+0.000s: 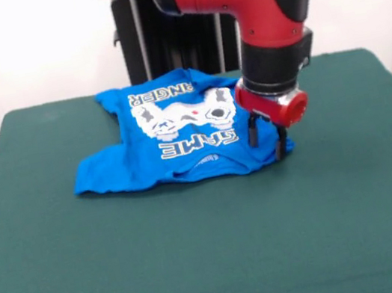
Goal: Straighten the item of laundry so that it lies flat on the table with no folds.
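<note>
Blue T-shirt (179, 138) is seen spread on the green tabletop (214, 249) just before the pedestal, print upward, its edges rumpled. Black fingers (252, 130) are held apart, planted on the shirt's corner beneath the red arm (246, 1).

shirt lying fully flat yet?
No: the blue T-shirt is still rumpled on the green table, its far edge folded so part of the lettering is hidden, with the claw at its edge.
</note>
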Robot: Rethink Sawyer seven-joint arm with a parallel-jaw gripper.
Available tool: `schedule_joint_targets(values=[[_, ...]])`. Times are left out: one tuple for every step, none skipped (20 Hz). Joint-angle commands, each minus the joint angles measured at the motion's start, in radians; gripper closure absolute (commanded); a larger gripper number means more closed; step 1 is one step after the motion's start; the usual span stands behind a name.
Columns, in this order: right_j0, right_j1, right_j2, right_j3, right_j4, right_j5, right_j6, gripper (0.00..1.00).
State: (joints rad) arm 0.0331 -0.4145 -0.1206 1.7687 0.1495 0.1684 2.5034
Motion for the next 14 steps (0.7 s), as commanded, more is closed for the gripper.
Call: schedule_joint_targets(values=[[0.044,0.125,0.076,-0.002,0.012,-0.092,0.129,0.00],[0.052,0.132,0.067,-0.004,0.016,-0.097,0.133,0.00],[0.061,0.135,0.057,-0.005,0.021,-0.098,0.137,0.00],[0.067,0.138,0.048,-0.007,0.024,-0.097,0.138,0.00],[0.066,0.139,0.044,-0.008,0.023,-0.096,0.135,0.00],[0.059,0.140,0.048,-0.008,0.017,-0.095,0.127,0.00],[0.048,0.138,0.054,-0.007,0.010,-0.095,0.117,0.00],[0.041,0.136,0.059,-0.007,0.001,-0.091,0.105,0.00],[0.023,0.131,0.077,0.000,-0.010,-0.094,0.093,1.00],[0.012,0.128,0.088,0.004,-0.011,-0.088,0.089,1.00],[0.002,0.125,0.099,0.007,-0.012,-0.082,0.084,1.00],[-0.009,0.123,0.110,0.011,-0.013,-0.075,0.080,1.00],[-0.003,0.121,0.105,0.011,-0.008,-0.069,0.084,1.00],[-0.001,0.118,0.101,0.012,-0.006,-0.070,0.089,1.00]])
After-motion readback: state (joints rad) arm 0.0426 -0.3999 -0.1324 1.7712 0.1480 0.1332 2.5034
